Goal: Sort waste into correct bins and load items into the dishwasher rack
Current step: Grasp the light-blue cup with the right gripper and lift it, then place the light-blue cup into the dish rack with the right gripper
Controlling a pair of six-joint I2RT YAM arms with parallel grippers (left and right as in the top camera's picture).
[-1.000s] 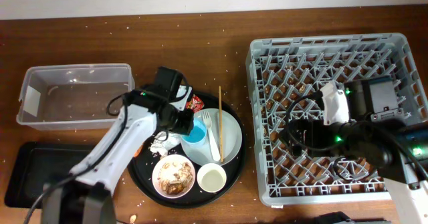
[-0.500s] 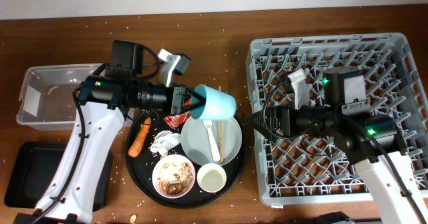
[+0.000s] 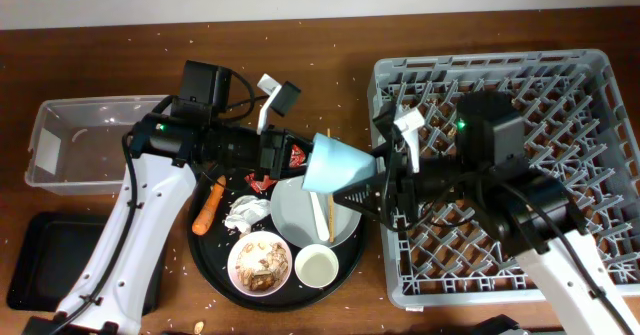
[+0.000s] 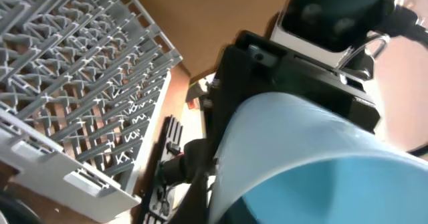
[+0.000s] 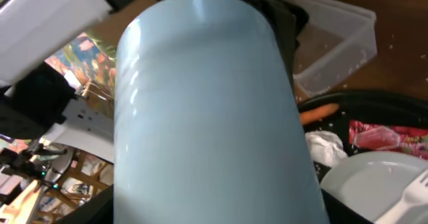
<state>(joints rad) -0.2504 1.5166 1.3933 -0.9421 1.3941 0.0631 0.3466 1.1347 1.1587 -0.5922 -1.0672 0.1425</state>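
Observation:
The small blue cup (image 3: 335, 165) hangs in the air above the pale grey plate (image 3: 345, 220), between both grippers. My left gripper (image 3: 290, 155) is shut on its rim; the cup's inside shows at the lower right of the left wrist view (image 4: 314, 157). My right gripper (image 3: 368, 187) is open, with a finger on each side of the cup's base, which fills the right wrist view (image 5: 207, 117). The white fork (image 3: 322, 210) lies on the plate. The grey dishwasher rack (image 3: 590, 75) stands at the right. The carrot (image 3: 208, 207), tissue (image 3: 245, 212) and red wrapper (image 3: 262, 180) lie on the round black tray (image 3: 210, 265).
The clear tub (image 3: 60, 125) stands at the far left, with the shallow black tray (image 3: 40, 255) in front of it. A white bowl of brown scraps (image 3: 258, 260) and a small white cup (image 3: 317, 266) sit on the round tray. The chopstick (image 3: 328, 135) pokes out behind the blue cup.
The left gripper has carried the blue cup up off the plate and rightwards. The right arm has swung left from over the rack, and its fingers now flank the cup.

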